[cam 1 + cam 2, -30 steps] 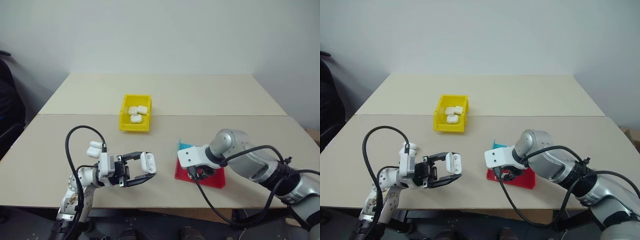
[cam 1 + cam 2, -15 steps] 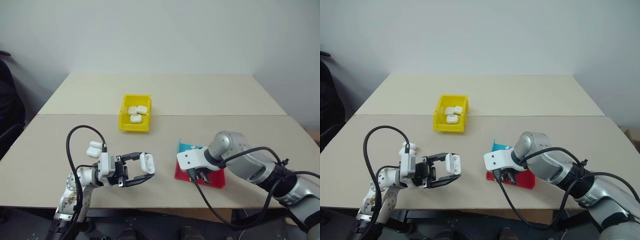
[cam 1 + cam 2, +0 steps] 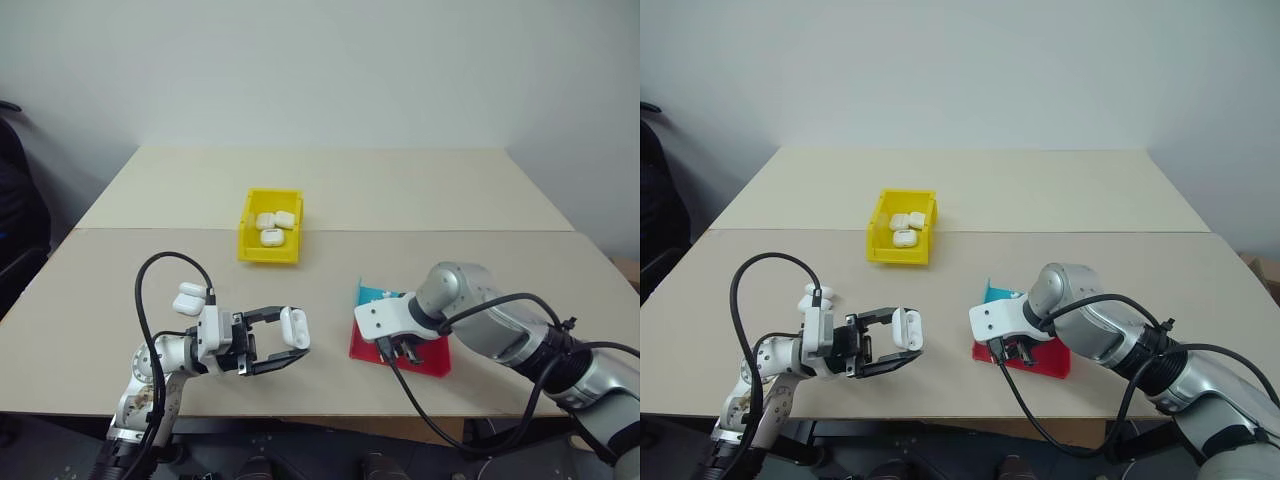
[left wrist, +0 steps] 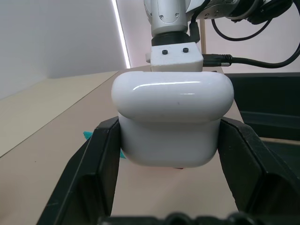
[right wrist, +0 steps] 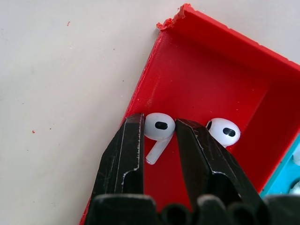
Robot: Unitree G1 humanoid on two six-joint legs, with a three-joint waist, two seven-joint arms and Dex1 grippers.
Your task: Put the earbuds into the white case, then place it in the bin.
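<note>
Head views: left hand clenched on the open white case, held level above the counter, well left of the red tray. Yellow bin beyond, holding three cases.

Left wrist view: the case sits crosswise between both fingers, lid open.

Right wrist view: right hand points down into the red tray, fingers pinching one earbud by its head, stem trailing toward the wrist. Second earbud just beside.

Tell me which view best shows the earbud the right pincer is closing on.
The right wrist view: the earbud sits between the right pincer's fingers in the red tray, a second earbud beside it. In the head views the arm hides it. The left wrist view shows the case.
</note>
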